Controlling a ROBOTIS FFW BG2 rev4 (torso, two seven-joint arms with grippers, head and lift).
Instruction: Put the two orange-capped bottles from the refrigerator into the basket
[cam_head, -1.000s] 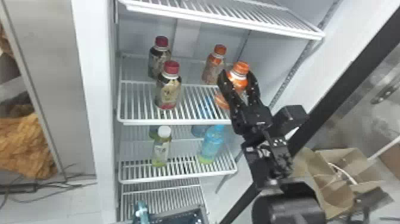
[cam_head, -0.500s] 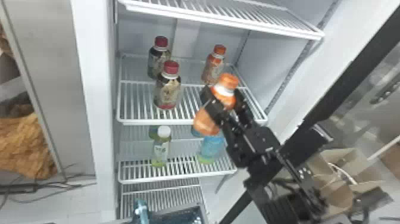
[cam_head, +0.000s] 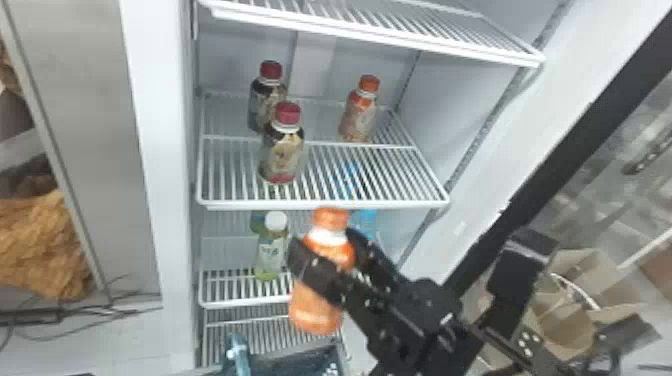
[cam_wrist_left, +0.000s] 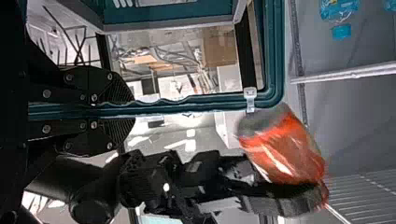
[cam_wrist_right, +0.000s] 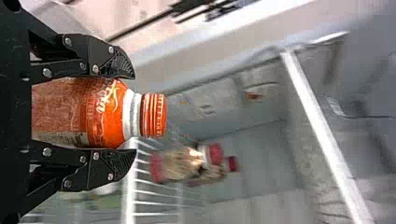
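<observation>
In the head view, the right pincer (cam_head: 325, 246) clamps an orange-capped bottle (cam_head: 316, 312); the other orange-capped bottle (cam_head: 359, 116) stands on a wire shelf (cam_head: 325, 204) with two red-capped bottles (cam_head: 282, 152). Cables (cam_head: 70, 311) trail across the floor (cam_head: 100, 345). In the left wrist view, the left pincer (cam_wrist_left: 133, 111) grips the basket's (cam_wrist_left: 275, 51) rim.

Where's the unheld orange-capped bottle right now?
In the head view, that bottle stands back right on the shelf, right of the rear red-capped bottle.

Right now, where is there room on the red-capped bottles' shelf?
The shelf is bare at front right, bordered by the front red-capped bottle, the standing orange-capped bottle and the right edge. At left, the rear red-capped bottle crowds it.
</observation>
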